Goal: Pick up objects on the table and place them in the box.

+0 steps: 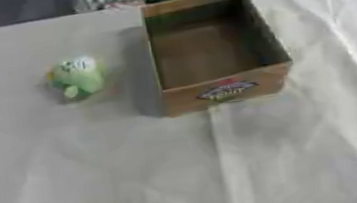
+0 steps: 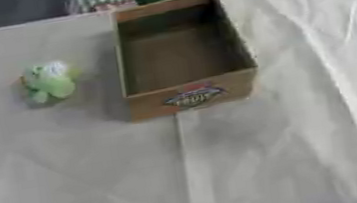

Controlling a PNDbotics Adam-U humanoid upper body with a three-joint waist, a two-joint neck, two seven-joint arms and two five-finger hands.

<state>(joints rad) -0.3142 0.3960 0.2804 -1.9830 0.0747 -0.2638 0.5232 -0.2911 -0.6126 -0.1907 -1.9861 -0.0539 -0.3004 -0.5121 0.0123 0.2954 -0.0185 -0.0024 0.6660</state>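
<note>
A: Left eye view: a small green toy (image 1: 78, 77) is seen lying on the white-covered table (image 1: 97, 186), to the left of the cardboard box (image 1: 225, 91) and near it but not touching. Its box interior appears bare.

B: And the hands? Neither hand is shown in either view, so whether the fingers are spread, pressed together or pinching anything cannot be told.

A: Agreed. What could be got wrong from here?

B: The toy looks rounded and soft, so it may be rolled or nudged away if it is met off-centre by the fingers. It could also be pushed against the box's left wall, and the box, which looks light, might be shifted on the cloth.

A: The cloth is creased, too. It might be dragged or bunched if the fingers are brought down too low, and the toy would be carried with it.

B: On release, the near or left wall could be clipped if the toy is not lifted clear of the rim.
</note>
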